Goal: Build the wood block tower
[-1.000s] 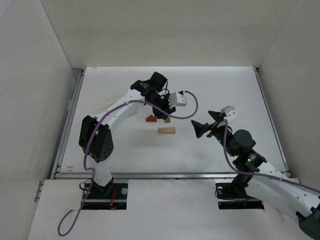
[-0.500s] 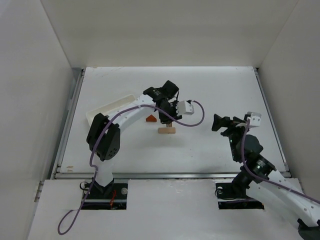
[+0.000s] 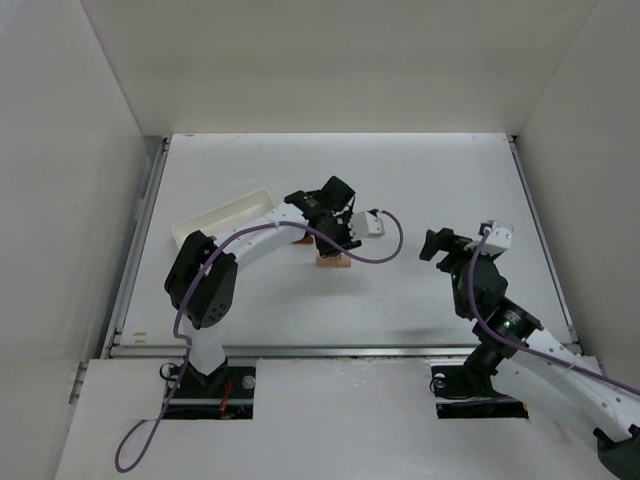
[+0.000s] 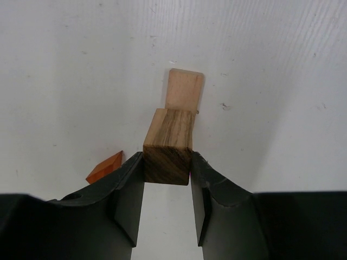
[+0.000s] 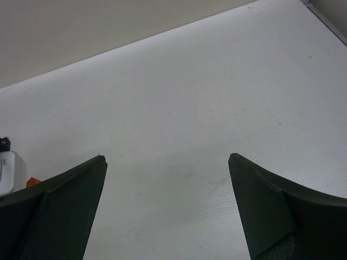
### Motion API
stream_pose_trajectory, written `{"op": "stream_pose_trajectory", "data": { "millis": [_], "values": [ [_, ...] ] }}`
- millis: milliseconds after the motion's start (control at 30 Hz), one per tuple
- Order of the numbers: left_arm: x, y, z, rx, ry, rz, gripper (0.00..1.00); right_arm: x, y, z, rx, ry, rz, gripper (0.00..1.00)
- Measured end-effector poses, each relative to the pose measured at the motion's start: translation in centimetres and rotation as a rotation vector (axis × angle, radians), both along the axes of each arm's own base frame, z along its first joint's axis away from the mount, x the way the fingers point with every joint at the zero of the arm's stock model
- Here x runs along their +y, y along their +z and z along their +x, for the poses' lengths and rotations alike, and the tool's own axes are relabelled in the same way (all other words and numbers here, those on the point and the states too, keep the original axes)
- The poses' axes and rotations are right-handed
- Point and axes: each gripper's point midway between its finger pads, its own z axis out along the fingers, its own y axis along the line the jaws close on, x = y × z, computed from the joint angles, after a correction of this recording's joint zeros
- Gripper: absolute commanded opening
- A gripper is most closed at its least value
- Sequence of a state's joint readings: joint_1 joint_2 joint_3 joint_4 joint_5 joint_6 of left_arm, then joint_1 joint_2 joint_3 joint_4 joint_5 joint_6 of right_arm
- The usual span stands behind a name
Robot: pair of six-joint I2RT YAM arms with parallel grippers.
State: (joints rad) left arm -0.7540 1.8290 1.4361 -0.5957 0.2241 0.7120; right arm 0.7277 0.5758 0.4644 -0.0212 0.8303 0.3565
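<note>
My left gripper (image 3: pixel 334 247) is shut on a darker wooden block (image 4: pixel 168 145) and holds it just above a pale tan block (image 4: pixel 184 89) lying on the table. In the top view this tan block (image 3: pixel 333 263) shows right under the gripper. A reddish-brown triangular piece (image 4: pixel 105 167) lies on the table just left of the left jaw; in the top view the arm partly hides it. My right gripper (image 3: pixel 433 244) is open and empty over bare table to the right, well apart from the blocks; its jaws stand wide apart in the right wrist view (image 5: pixel 168 162).
A long white tray (image 3: pixel 221 214) lies at the back left, partly under the left arm. The left arm's purple cable (image 3: pixel 385 243) loops out to the right of the blocks. White walls enclose the table on three sides.
My left gripper has lowered the darker block to just above the tan block. My right gripper has drawn back to the right, away from the blocks.
</note>
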Motion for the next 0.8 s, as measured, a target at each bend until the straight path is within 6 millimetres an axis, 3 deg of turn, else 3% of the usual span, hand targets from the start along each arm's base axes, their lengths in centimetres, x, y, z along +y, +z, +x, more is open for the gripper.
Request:
{"op": "stream_pose_trajectory", "data": {
  "millis": [400, 800],
  "values": [
    [-0.7, 1.6, 0.2, -0.069, -0.065, -0.020, 0.00, -0.1, 0.6, -0.3, -0.020, 0.005, 0.023, 1.00],
    [-0.5, 1.4, -0.3, -0.079, -0.116, 0.011, 0.00, 0.1, 0.7, -0.4, -0.024, 0.025, 0.023, 1.00]
  ]
}}
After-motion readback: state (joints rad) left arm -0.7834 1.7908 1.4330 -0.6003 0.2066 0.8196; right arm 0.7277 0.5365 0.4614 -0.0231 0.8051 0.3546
